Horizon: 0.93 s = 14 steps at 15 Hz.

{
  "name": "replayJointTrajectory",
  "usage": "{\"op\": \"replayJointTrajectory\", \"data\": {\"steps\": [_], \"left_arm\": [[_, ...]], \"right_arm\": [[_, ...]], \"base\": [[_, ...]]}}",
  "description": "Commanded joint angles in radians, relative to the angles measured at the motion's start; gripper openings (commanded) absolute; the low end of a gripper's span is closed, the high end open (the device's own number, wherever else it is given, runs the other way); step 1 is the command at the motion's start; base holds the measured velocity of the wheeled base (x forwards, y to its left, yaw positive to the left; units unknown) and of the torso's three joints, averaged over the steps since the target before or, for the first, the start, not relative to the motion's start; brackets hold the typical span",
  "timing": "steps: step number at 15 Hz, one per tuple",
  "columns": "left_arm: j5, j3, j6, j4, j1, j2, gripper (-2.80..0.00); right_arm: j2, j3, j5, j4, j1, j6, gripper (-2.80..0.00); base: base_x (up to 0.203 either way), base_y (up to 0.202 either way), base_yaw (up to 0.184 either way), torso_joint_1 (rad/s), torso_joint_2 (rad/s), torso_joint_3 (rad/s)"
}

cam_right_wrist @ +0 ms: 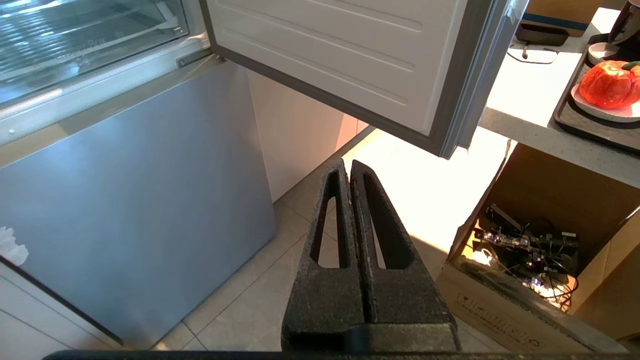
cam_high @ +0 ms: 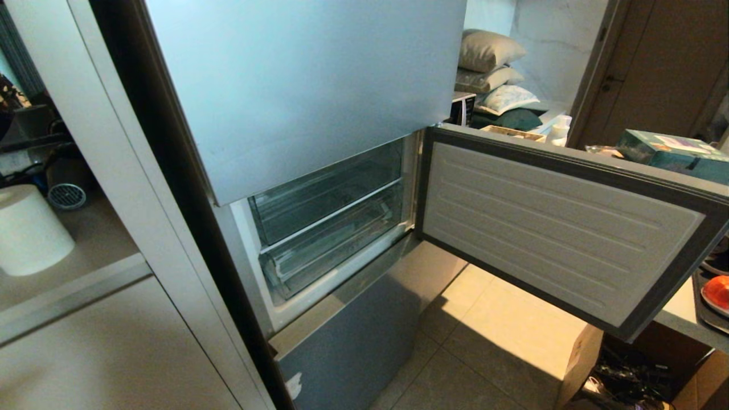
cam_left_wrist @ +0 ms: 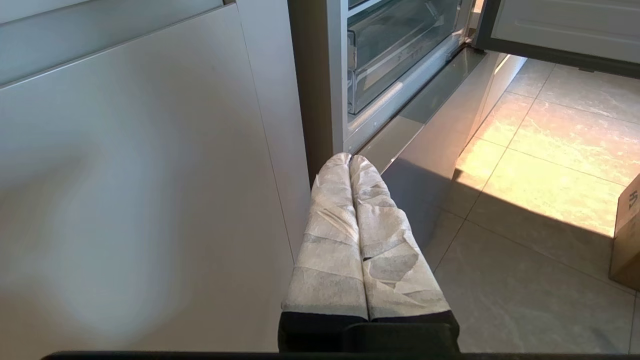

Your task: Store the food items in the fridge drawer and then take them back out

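The fridge drawer [cam_high: 336, 250] is the lower clear bin in the open silver-blue fridge, pushed in below another clear-fronted compartment [cam_high: 324, 191]; it also shows in the wrist views as drawer [cam_left_wrist: 395, 60] and drawer [cam_right_wrist: 75, 45]. No food shows inside it. A red-orange, tomato-like food item [cam_right_wrist: 610, 85] lies on a white plate in a dark tray on the counter to the right, seen as food [cam_high: 719, 293] at the head view's edge. My left gripper [cam_left_wrist: 349, 159], wrapped in white, is shut and empty, low by the fridge's left side. My right gripper [cam_right_wrist: 348, 165], black, is shut and empty over the floor.
The fridge's middle door [cam_high: 558, 228] swings out to the right, over the tiled floor [cam_high: 490, 336]. The lower fridge front [cam_high: 353, 336] is closed. An open cardboard box [cam_right_wrist: 530, 250] of cables sits under the counter [cam_right_wrist: 525, 100]. A cabinet panel [cam_left_wrist: 140, 190] stands left of the fridge.
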Motion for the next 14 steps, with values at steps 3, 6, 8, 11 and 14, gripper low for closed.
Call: {"op": "replayJointTrajectory", "data": {"steps": [3,6,8,11,14], "left_arm": [[0.0,0.002,0.001,-0.001,0.001,-0.002,-2.8],[0.0,0.002,0.001,-0.001,0.001,-0.002,-2.8],[0.0,0.002,0.001,-0.001,0.001,-0.002,-2.8],[0.0,0.002,0.001,-0.001,0.001,-0.002,-2.8],[0.0,0.002,0.001,0.001,0.001,-0.002,-2.8]], "right_arm": [[0.0,0.001,0.0,-0.004,0.0,0.002,-2.8],[0.0,0.001,-0.002,-0.005,0.0,0.003,-2.8],[0.002,-0.025,-0.018,-0.003,0.0,0.002,-2.8],[0.118,-0.217,-0.077,0.0,-0.008,0.069,-2.8],[0.446,-0.417,-0.096,-0.036,-0.102,0.32,-2.8]], "base": [[0.0,0.0,0.0,0.0,0.0,0.0],[0.0,0.0,0.0,0.0,0.0,0.0],[0.0,0.0,0.0,0.0,0.0,0.0],[0.0,0.0,0.0,0.0,0.0,0.0],[0.0,0.0,0.0,0.0,0.0,0.0]]}}
